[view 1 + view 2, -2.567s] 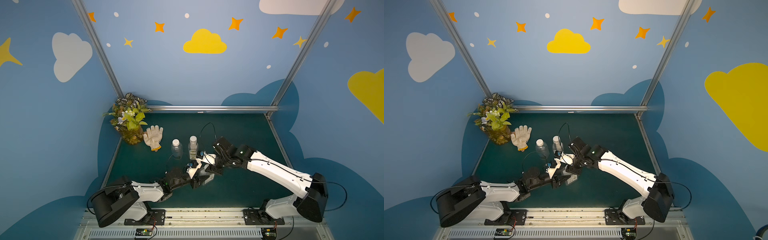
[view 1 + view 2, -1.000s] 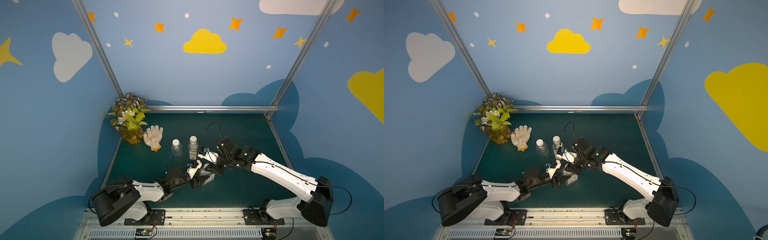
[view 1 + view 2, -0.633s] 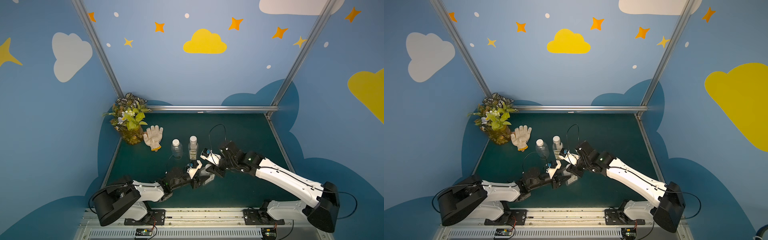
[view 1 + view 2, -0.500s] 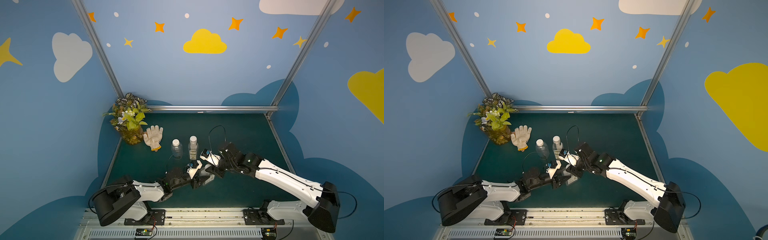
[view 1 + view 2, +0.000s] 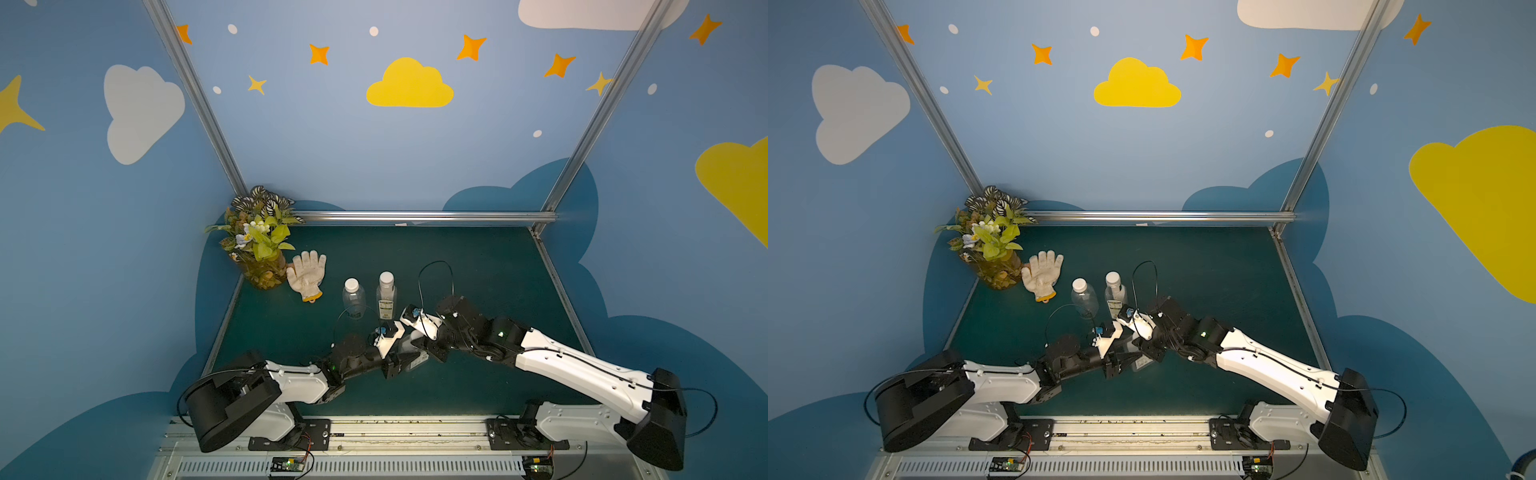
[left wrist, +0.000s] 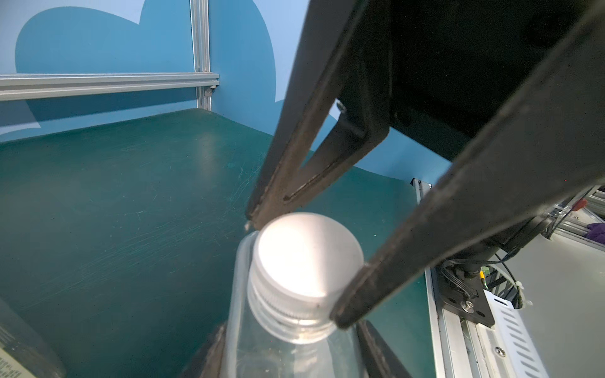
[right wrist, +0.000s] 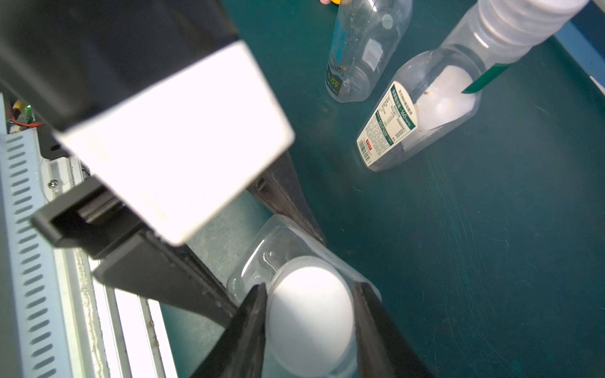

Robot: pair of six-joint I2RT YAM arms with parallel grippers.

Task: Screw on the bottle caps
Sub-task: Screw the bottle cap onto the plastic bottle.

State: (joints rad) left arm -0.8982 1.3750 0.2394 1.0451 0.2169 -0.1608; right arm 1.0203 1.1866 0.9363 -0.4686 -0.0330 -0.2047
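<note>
A wide flat-sided clear bottle (image 5: 417, 362) (image 5: 1140, 364) stands near the table's front middle. My left gripper (image 5: 400, 362) (image 5: 1120, 366) (image 6: 293, 351) is shut on its body. A white bottle cap (image 6: 306, 261) (image 7: 311, 320) sits on its neck, and my right gripper (image 5: 424, 345) (image 5: 1144, 347) (image 7: 309, 291) is shut on that cap from above, one finger on each side. Behind them stand a round bottle (image 5: 354, 295) (image 5: 1084, 298) and a slim labelled bottle (image 5: 386, 296) (image 5: 1115, 294) (image 7: 422, 108), each with a white cap on.
A white work glove (image 5: 307, 275) lies at the back left next to a potted plant (image 5: 259, 241). A metal rail (image 5: 415, 216) runs along the table's back edge. The mat to the right of the arms is bare.
The right arm's elbow has swung right and lower while its gripper stayed on the cap. The left arm and the held bottle have not moved.
</note>
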